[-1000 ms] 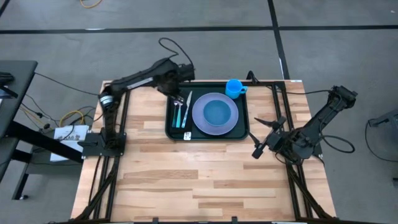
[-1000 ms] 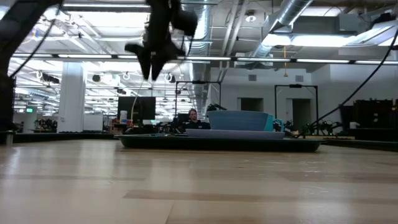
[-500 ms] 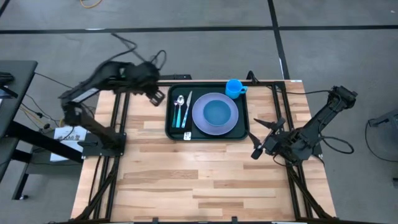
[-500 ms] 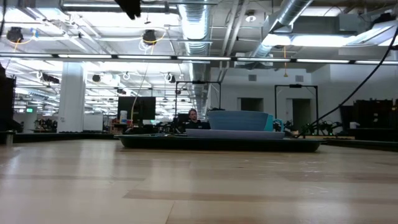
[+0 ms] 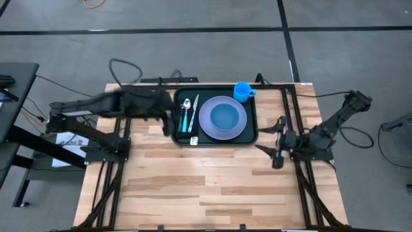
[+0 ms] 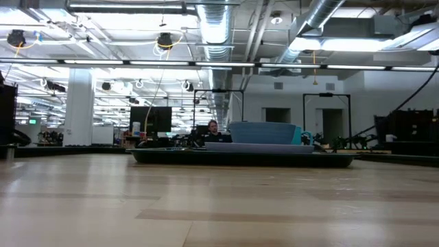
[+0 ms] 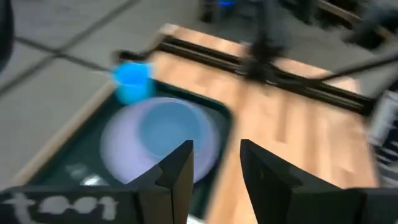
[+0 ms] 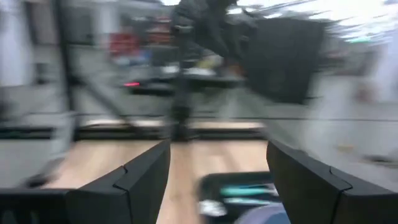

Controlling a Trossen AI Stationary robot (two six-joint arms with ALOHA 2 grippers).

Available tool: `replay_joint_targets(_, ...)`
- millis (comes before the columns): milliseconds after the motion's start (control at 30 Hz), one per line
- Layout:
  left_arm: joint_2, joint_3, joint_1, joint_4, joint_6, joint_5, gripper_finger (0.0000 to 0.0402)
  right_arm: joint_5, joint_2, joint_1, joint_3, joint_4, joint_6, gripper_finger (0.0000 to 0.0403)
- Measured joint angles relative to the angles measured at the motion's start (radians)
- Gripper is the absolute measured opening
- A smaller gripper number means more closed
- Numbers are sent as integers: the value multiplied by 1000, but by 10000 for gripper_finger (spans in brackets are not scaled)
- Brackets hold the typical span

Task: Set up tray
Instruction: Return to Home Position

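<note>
Left wrist view: the left pincer (image 7: 214, 171), fingers apart and empty, hangs just beside the tray (image 5: 252, 133), which lies at the surface's far middle. A low swing home could clip its rim (scattering the cutlery (image 5: 188, 115)). Beyond the tray's other side waits the right pincer (image 5: 275, 143), likewise apart.

You are in a big robot lab, built like a workshop hall.

Look up in the low view: bare silver pipes (image 6: 218, 27) and long strip lights (image 6: 137, 63) run under a high, open ceiling. Far back, a person (image 6: 212, 127) sits by dark screens (image 6: 152, 118), near a thick white pillar (image 6: 79, 103). From above you see a grey concrete floor (image 5: 360, 38) with black lines, loose cables (image 5: 73, 120), and a wooden table (image 5: 193, 187) with the left arm (image 5: 96, 106) and right arm (image 5: 331, 122) fixed to its sides.
</note>
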State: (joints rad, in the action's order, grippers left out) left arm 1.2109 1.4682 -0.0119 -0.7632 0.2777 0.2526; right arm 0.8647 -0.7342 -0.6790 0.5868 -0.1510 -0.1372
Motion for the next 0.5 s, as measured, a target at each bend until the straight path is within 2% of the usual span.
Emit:
replay_joint_targets(67,-28,-141,-8,138,-16,-80,121,-124,65,35,0,121,77,260)
replay_joint_targets(100,-43,-211,-15,203,-18,-102,121,-146,101,51,-4,187,123,260)
replay_joint_targets(267,-146,-590,-41,503,32,-197,121,-135,313,138,-88,420,291,260)
replay_joint_targets(367,-232,-813,-36,803,65,-288,121,-175,489,162,-143,465,311,260)
replay_joint_targets(500,-350,-1065,-31,1179,58,-364,121,-264,693,164,-222,452,225,260)
